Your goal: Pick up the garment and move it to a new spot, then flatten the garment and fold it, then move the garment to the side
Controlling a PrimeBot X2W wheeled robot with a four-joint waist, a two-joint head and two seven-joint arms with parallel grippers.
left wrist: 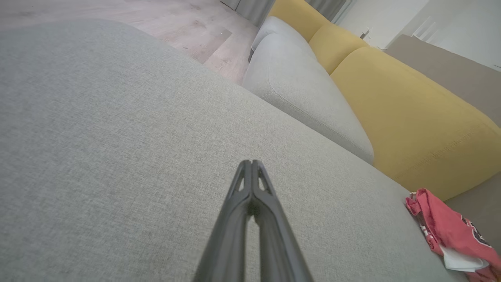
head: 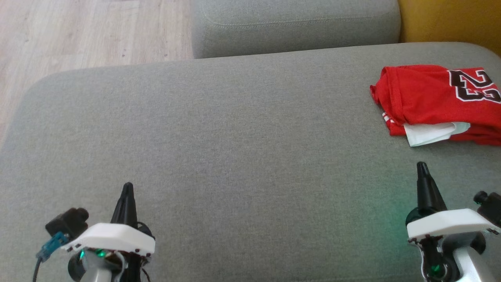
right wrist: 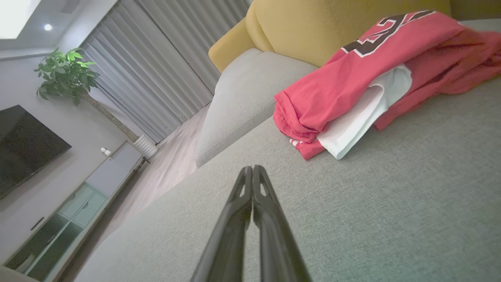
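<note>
White wrist shells (head: pixel 113 237), tapered black left gripper (head: pixel 127 187), matching right gripper (head: pixel 421 166), blue cable plug (head: pixel 53 243)

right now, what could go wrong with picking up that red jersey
1. The red jersey lies bunched in layers with a white piece poking out; a pinch may catch one layer only.
2. The right hand is shut; going in like that would likely shove the cloth, not grip it.
3. The jersey runs off the head view's right edge, and the left hand sits far across the grey cushion.
</note>
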